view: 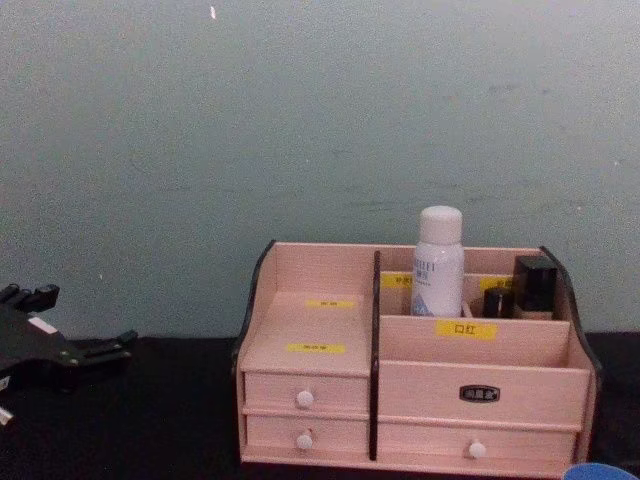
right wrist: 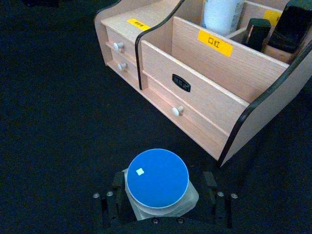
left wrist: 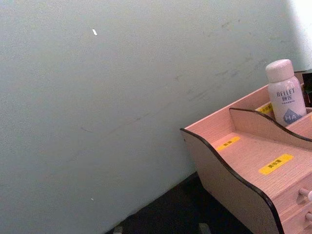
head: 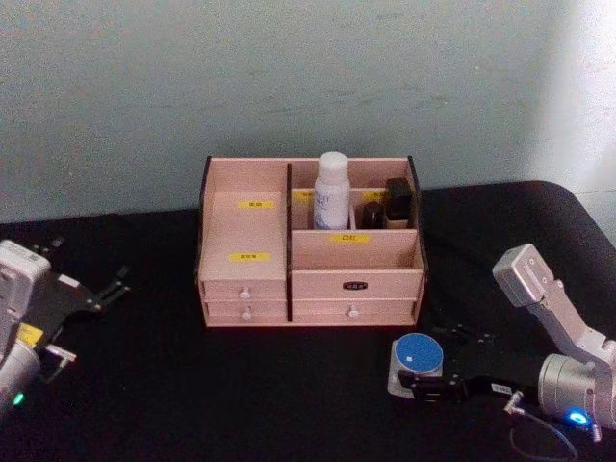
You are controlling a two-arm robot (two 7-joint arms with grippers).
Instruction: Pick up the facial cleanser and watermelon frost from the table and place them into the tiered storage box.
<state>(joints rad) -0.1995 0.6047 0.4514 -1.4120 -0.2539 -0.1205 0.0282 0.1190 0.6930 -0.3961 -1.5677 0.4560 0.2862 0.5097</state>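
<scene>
The watermelon frost (head: 420, 353), a squat frosted jar with a blue lid, stands on the black table in front of the tiered storage box's right end. My right gripper (right wrist: 163, 192) is open and straddles the watermelon frost (right wrist: 157, 178), one finger close on each side with a thin dark gap. The facial cleanser (head: 332, 189), a tall white bottle, stands upright in a rear compartment of the pink tiered storage box (head: 356, 284). It shows too as the facial cleanser (view: 439, 260) (left wrist: 285, 92). My left gripper (head: 91, 318) hangs open at the table's left, away from the box.
Small dark bottles (head: 397, 203) share the rear right compartments of the box. A pale wall rises right behind the box. The black table (head: 241, 385) stretches in front of the drawers and to the left.
</scene>
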